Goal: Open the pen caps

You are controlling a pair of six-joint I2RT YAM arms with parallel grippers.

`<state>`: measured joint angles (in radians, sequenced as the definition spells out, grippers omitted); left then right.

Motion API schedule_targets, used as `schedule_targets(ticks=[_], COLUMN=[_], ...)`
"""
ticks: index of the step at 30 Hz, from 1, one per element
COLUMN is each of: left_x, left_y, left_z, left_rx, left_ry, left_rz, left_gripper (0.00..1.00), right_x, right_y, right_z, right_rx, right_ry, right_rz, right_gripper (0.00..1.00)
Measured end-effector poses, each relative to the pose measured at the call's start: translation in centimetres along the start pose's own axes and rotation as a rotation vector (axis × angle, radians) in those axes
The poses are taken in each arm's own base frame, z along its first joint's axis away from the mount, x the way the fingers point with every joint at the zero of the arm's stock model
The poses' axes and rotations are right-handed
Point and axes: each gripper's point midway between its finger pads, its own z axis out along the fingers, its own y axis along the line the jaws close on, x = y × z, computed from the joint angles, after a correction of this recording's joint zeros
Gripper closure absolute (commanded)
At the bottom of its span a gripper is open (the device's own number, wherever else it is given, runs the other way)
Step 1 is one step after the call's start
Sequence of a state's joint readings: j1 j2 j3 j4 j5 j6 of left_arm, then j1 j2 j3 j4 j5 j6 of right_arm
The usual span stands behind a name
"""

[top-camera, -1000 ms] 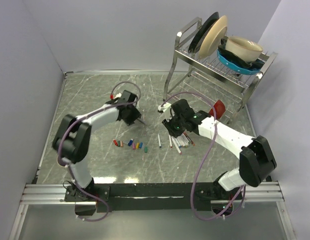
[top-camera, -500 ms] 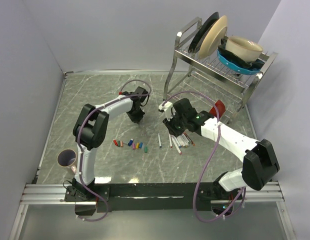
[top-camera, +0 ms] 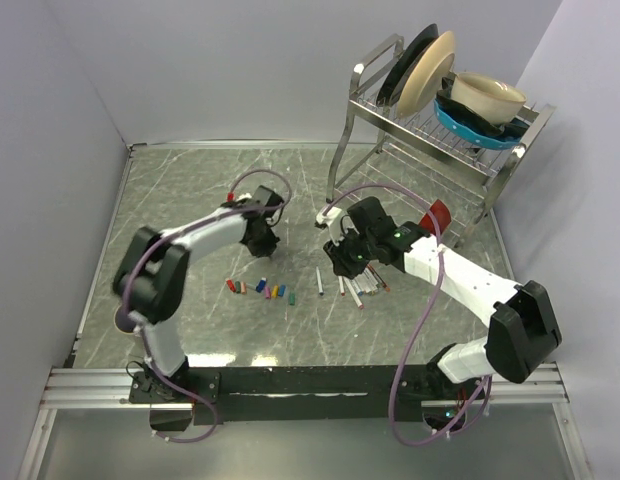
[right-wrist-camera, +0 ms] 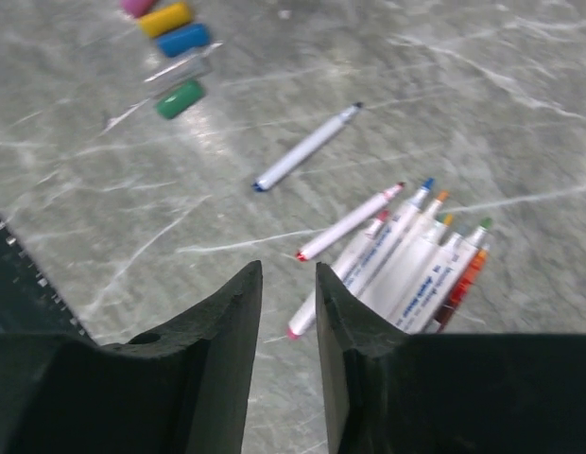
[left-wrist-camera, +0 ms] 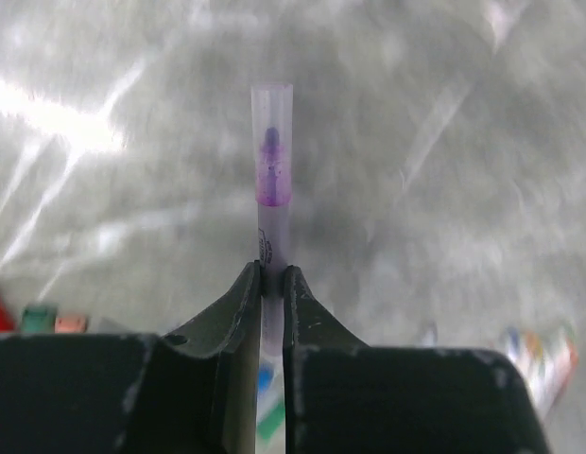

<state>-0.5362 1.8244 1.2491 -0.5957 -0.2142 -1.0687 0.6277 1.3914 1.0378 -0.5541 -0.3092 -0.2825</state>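
Your left jaws are clamped on a thin pale pen [left-wrist-camera: 272, 236], gripping its barrel low down. In the left wrist view the pen stands straight out ahead of them, and its far end wears a translucent cap [left-wrist-camera: 272, 113] with purple showing through, seated on the barrel. Seen from above, those jaws hang over the grey marbled desk [top-camera: 190, 180] just beyond the row of loose pen caps [top-camera: 260, 290]. The caps lie side by side on the desk between the two arms, red at the left end and green at the right. Your right jaws stand parted with nothing between them, poised above a bundle of uncapped pens [right-wrist-camera: 406, 255] that lie together with coloured tips bared. A single pen [right-wrist-camera: 307, 147] lies apart from the bundle, between it and the caps. Pink, yellow, blue and green caps show at the top left of the right wrist view. A metal dish rack [top-camera: 405, 120] holding plates and bowls stands at the desk's far right.
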Motion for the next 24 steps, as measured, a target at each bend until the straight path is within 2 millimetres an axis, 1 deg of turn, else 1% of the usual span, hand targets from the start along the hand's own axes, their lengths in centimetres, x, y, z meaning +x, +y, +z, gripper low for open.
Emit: schedule_targets(ticks=[1, 3, 5, 6, 8, 10, 11, 13, 16, 17, 19, 20, 24], left_x=[0.3, 0.7, 1.1, 1.5, 2.3, 3.7, 4.3, 5.9, 7.9, 8.3, 9.1, 9.2, 9.3], left_y=[0.2, -0.1, -0.9, -1.5, -2.2, -2.6, -2.8, -2.8, -3.0, -3.4, -4.5, -5.2, -6.8], left_z=[-1.1, -3.6, -6.1, -7.5, -9.6, -11.0, -11.4, -11.7, -12.2, -12.6, -14.1, -15.2, -18.7], left_rx=[0.046, 0.188, 0.351, 0.465, 0.639, 0.796, 0.857, 0.966, 1.073, 1.102, 1.183, 1.231, 1.366], left_ry=[-0.004, -0.024, -0.046, -0.062, -0.082, -0.088, -0.088, -0.075, -0.052, -0.052, -0.06, -0.073, -0.134], left_rz=[0.007, 0.023, 0.042, 0.057, 0.085, 0.116, 0.126, 0.145, 0.153, 0.155, 0.163, 0.159, 0.147], left_gripper=[0.99, 0.99, 0.99, 0.99, 0.99, 0.99, 0.99, 0.99, 0.99, 0.99, 0.99, 0.99, 0.99], right_x=[-0.1, -0.4, -0.9, -1.2, -1.6, -2.1, -2.3, -2.7, -3.2, -3.3, -3.2, -3.1, -2.6], right_y=[0.3, 1.0, 1.8, 2.3, 2.9, 3.9, 4.3, 5.2, 6.2, 6.6, 7.2, 7.4, 7.7], right_z=[-0.1, -0.5, -1.3, -1.8, -2.8, -3.9, -4.3, -5.0, -5.4, -5.5, -5.2, -5.0, -3.7], right_rx=[-0.018, -0.055, -0.092, -0.118, -0.168, -0.243, -0.272, -0.347, -0.428, -0.453, -0.503, -0.522, -0.574], right_ry=[-0.004, -0.024, -0.057, -0.077, -0.114, -0.16, -0.176, -0.211, -0.246, -0.254, -0.258, -0.254, -0.219], right_rz=[-0.006, -0.022, -0.049, -0.063, -0.074, -0.074, -0.07, -0.055, -0.026, -0.013, 0.023, 0.042, 0.118], right_gripper=[0.61, 0.6, 0.6, 0.59, 0.59, 0.58, 0.58, 0.56, 0.52, 0.52, 0.46, 0.45, 0.46])
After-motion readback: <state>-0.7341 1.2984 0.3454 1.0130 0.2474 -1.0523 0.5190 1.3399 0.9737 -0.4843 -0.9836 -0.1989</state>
